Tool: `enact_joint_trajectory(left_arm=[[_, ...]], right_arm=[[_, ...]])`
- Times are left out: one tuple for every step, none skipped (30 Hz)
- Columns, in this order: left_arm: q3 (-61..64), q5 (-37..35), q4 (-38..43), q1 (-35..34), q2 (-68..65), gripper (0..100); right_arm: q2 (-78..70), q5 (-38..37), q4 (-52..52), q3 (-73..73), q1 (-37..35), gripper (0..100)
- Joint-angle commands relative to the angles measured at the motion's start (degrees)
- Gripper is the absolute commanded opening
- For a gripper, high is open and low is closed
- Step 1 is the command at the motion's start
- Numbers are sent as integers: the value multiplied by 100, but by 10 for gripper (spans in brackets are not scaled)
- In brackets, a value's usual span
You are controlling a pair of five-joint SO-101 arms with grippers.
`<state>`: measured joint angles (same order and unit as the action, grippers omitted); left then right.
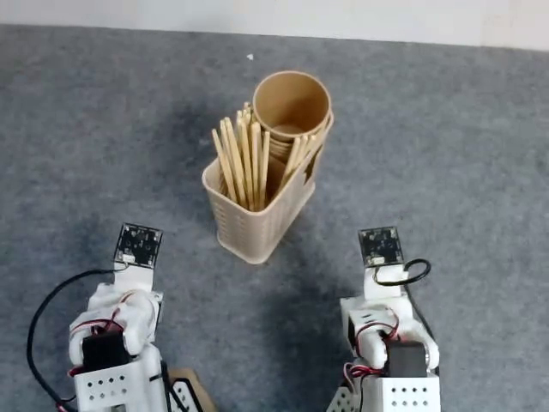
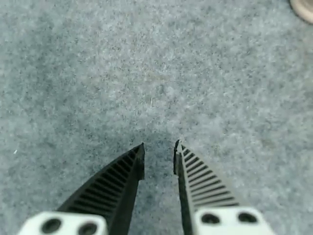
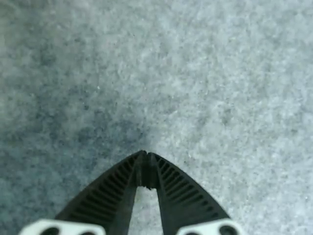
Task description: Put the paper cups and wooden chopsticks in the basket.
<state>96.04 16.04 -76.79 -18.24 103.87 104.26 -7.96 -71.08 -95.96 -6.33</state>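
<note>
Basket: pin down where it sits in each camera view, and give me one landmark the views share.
High view: the basket stands upright near the centre, holding paper cups and chopsticks.
Left wrist view: a beige rounded edge at the picture's margin, probably the basket's base, beyond the left gripper.
Right wrist view: grey mat beneath the right gripper.
Shared landmark: the grey mat.

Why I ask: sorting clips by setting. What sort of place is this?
Probably a robot test bench: left arm and right arm side by side on a grey carpet-like tabletop, facing one staged basket holding paper cups and wooden chopsticks.
</note>
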Motion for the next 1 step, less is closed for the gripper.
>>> enact_joint_trajectory(left_arm=[[110, 53, -62, 92, 31, 135]], right_arm=[[40, 35, -22, -593, 48, 6]])
